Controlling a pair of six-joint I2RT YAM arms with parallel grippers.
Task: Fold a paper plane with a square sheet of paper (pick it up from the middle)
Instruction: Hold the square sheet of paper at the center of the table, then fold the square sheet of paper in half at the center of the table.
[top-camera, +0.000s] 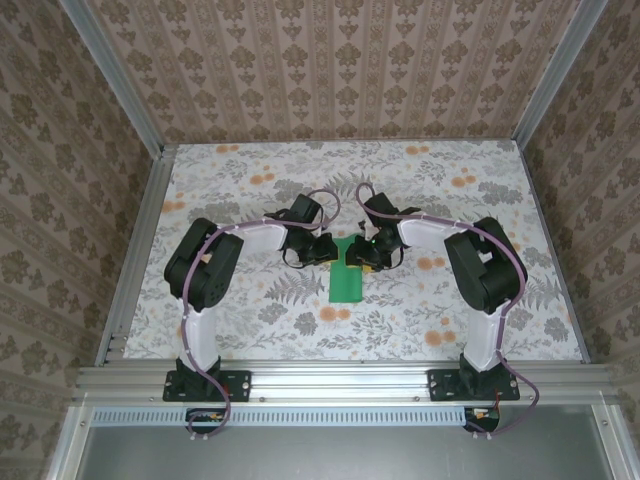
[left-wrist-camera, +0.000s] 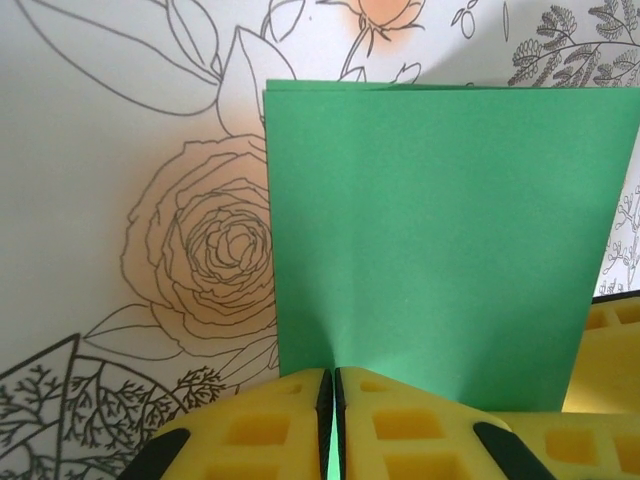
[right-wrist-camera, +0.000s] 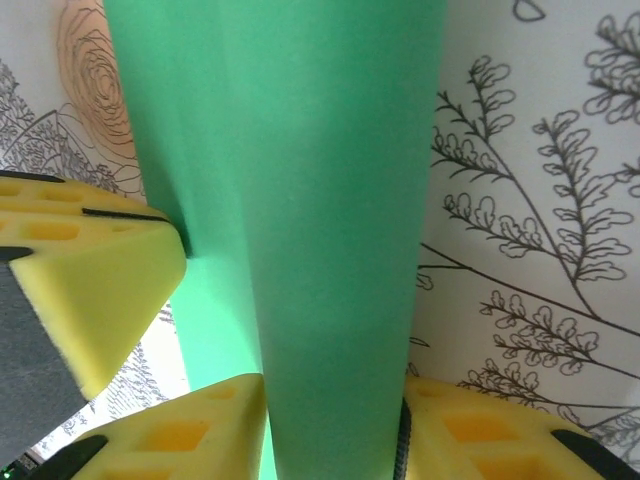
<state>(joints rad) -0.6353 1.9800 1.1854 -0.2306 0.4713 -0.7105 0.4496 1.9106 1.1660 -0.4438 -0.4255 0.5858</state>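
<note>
The bright green sheet of paper (top-camera: 350, 285) lies folded into a narrow strip at the middle of the table. My left gripper (top-camera: 328, 250) meets its far left side. In the left wrist view the left gripper (left-wrist-camera: 333, 372) is shut on the near edge of the paper (left-wrist-camera: 440, 230), with a green sliver between the pads. My right gripper (top-camera: 368, 258) is at the strip's far right. In the right wrist view the right gripper (right-wrist-camera: 335, 385) stands open astride the raised fold of the paper (right-wrist-camera: 330, 200), one finger on each side. The left gripper's yellow fingers (right-wrist-camera: 90, 270) pinch the paper's left edge.
The table (top-camera: 250, 330) has a floral cloth with orange roses and grey ferns. Aluminium rails (top-camera: 130, 260) frame it on the left, right and near sides, and patterned walls stand behind. The right gripper's yellow finger (left-wrist-camera: 610, 350) shows at the paper's right edge.
</note>
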